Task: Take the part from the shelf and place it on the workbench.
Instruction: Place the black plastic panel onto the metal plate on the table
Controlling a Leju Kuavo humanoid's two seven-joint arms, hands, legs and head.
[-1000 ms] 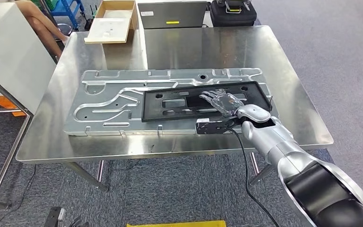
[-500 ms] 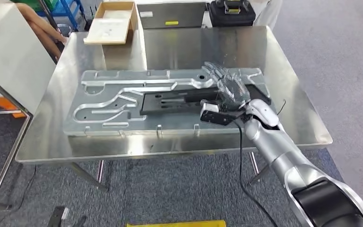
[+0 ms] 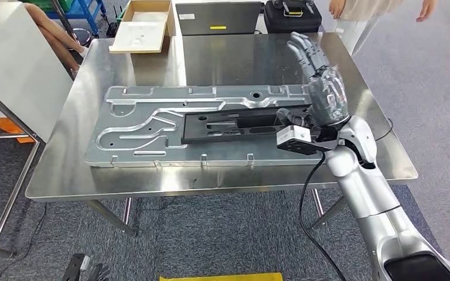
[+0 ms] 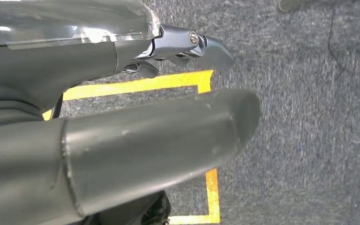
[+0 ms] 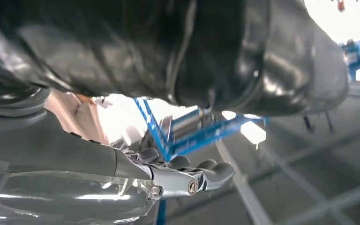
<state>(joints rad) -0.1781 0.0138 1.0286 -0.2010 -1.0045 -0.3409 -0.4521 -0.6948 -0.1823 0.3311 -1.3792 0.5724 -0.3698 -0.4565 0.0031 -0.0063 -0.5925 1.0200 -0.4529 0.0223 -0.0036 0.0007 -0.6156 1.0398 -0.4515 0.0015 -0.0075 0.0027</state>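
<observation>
Part (image 3: 240, 124) flat on plate (image 3: 146, 126), apparently delivered. Right hand (image 3: 322, 88) above it, fingers spread, empty. Left hand (image 4: 122, 93): grip unclear.

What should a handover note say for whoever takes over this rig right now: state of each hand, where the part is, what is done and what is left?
Right hand: raised above the workbench, fingers spread, holding nothing.
Left hand: hanging down over grey carpet with yellow floor tape; nothing seen in it, but whether the fingers are apart or curled is unclear.
Black part: lying flat on the large silver panel on the workbench, free of either hand.
Done: the part is on the bench and released.
Left: probably just lowering the right arm; check the part's seating on the panel if that matters.
A person stands at the bench's far side.
</observation>
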